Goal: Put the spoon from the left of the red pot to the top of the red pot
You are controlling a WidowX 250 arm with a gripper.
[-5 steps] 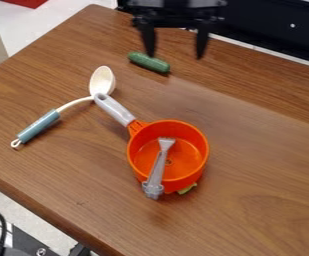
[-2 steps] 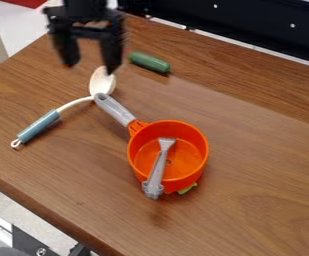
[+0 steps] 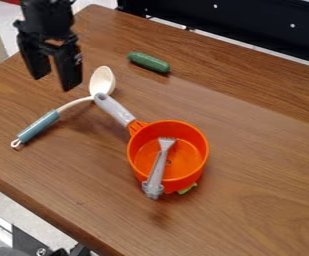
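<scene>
hanging spread near one spoon [image 3: 51,117], two jaws, one orange pot [image 3: 186,159], one grey utensil [image 3: 158,169], one cucumber [image 3: 148,62]

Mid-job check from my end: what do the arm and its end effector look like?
The arm is black, with a bulky, angular lower section. Its end effector is black too: a crosspiece with a few small light grey spots, carrying two thick, dark, blocky fingers. I can't make out any lettering.
</scene>
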